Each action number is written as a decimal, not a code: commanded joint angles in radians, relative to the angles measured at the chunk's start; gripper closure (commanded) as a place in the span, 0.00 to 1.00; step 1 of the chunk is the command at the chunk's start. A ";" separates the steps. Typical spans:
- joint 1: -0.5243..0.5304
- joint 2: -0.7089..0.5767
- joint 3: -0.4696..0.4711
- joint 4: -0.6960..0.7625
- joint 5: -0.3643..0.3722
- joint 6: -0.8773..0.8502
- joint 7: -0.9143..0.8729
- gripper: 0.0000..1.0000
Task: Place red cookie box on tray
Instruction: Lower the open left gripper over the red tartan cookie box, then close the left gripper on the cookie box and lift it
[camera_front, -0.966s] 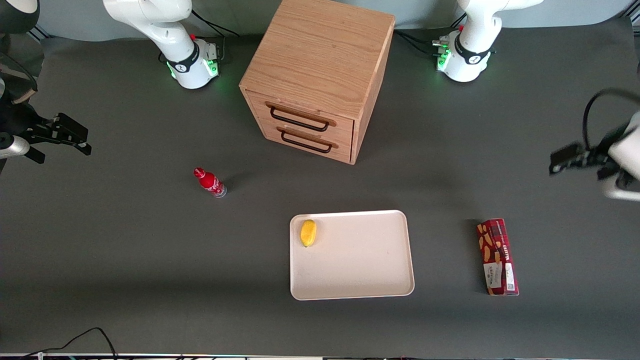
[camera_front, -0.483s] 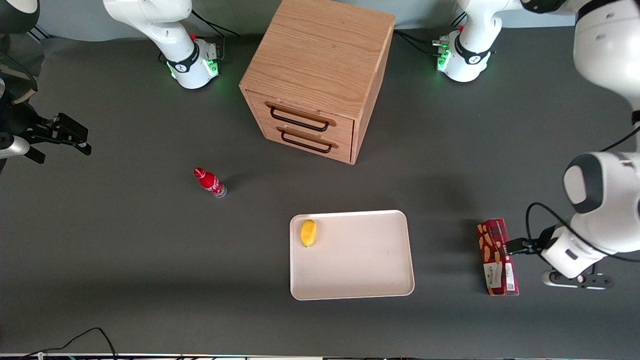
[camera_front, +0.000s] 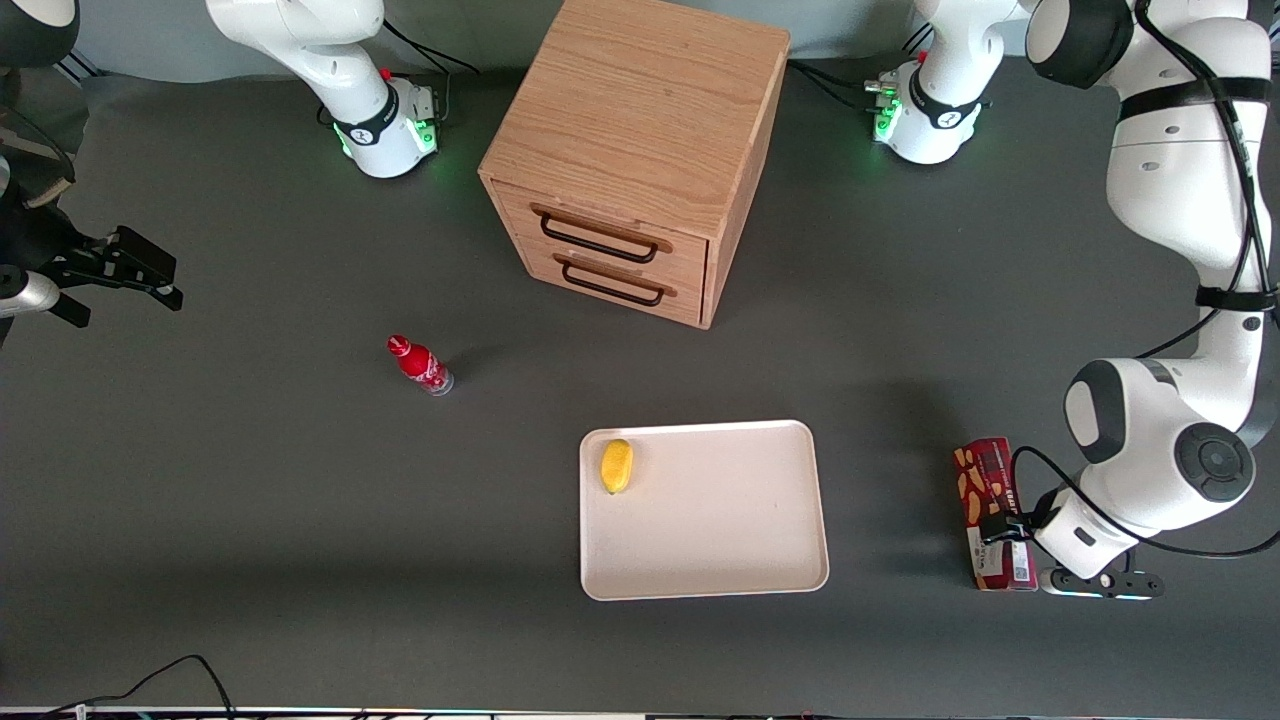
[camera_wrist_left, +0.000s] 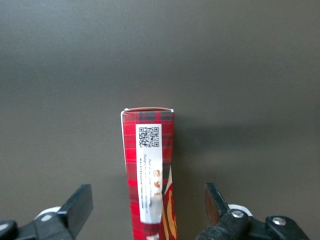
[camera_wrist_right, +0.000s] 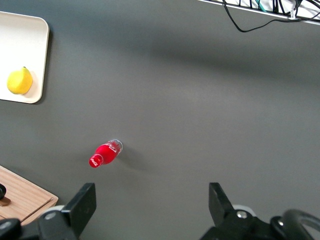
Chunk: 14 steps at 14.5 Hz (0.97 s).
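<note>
Red cookie box (camera_front: 993, 513): long narrow tartan-printed carton, lying flat on the matte grey table (camera_front: 300, 500), well apart from your smooth cream tray (camera_front: 740, 540), toward the working arm's end. Your gripper (camera_wrist_left: 147, 212) hangs over it, black fingers (camera_wrist_left: 80, 205) spread, straddling the carton without touching.

I see a dark grey matte tabletop (camera_front: 250, 520) under soft, even light, with a light-oak cabinet (camera_front: 640, 130) with two black-handled drawers standing farther from the front camera, a pale wall (camera_front: 480, 25) at the table's farthest edge, and a black cable (camera_front: 190, 658) at the nearest.
</note>
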 joint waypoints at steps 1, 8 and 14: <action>-0.009 0.021 0.007 -0.031 0.053 0.040 -0.042 0.00; -0.006 0.024 0.006 -0.022 0.058 0.026 -0.069 1.00; -0.034 -0.047 -0.026 0.121 0.044 -0.206 -0.117 1.00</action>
